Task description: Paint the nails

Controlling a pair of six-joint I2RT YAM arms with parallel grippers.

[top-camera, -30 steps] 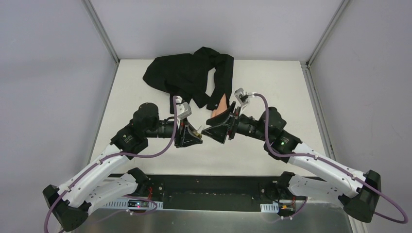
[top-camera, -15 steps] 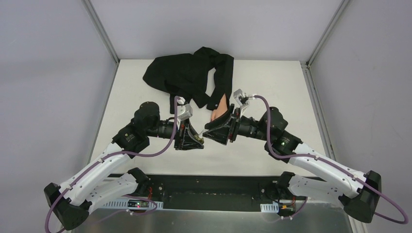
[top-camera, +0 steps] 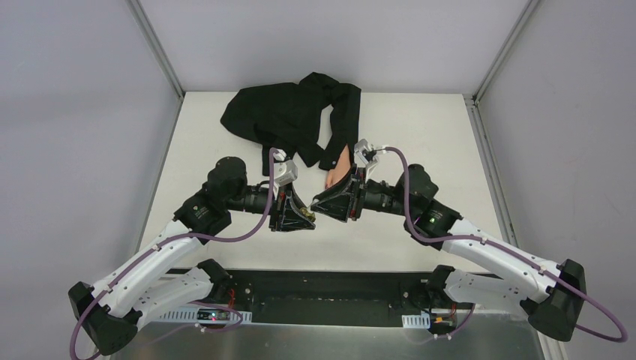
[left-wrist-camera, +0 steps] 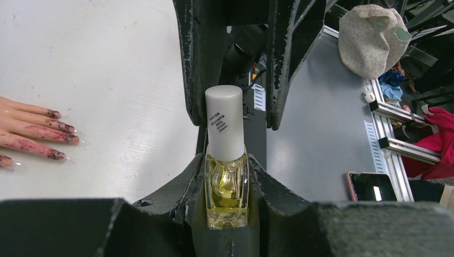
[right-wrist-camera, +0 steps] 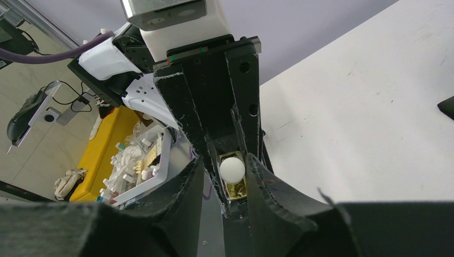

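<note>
My left gripper (top-camera: pixel 301 218) (left-wrist-camera: pixel 227 160) is shut on a small yellowish polish bottle (left-wrist-camera: pixel 227 188) with a white cap (left-wrist-camera: pixel 225 115), held with the cap toward my right gripper. My right gripper (top-camera: pixel 321 205) (right-wrist-camera: pixel 225 161) is closing and faces it. Its fingers (left-wrist-camera: pixel 190 64) stand on either side of the cap (right-wrist-camera: pixel 232 168) with gaps showing. The pale mannequin hand (top-camera: pixel 338 168) (left-wrist-camera: pixel 21 131) lies on the white table just beyond both grippers, its wrist in a black sleeve (top-camera: pixel 343 120). Dark red-purple smeared nails (left-wrist-camera: pixel 70 128) point right in the left wrist view.
A crumpled black garment (top-camera: pixel 274 116) lies at the back of the table (top-camera: pixel 420 127), joined to the sleeve. Metal frame posts (top-camera: pixel 159 52) mark the back corners. Beyond the table's near edge are a phone (left-wrist-camera: pixel 372 186) and a tray of clutter (right-wrist-camera: pixel 134 160).
My right gripper has edged left toward the left gripper, bringing its fingers around the bottle cap. The left gripper shifted a little, then held still.
</note>
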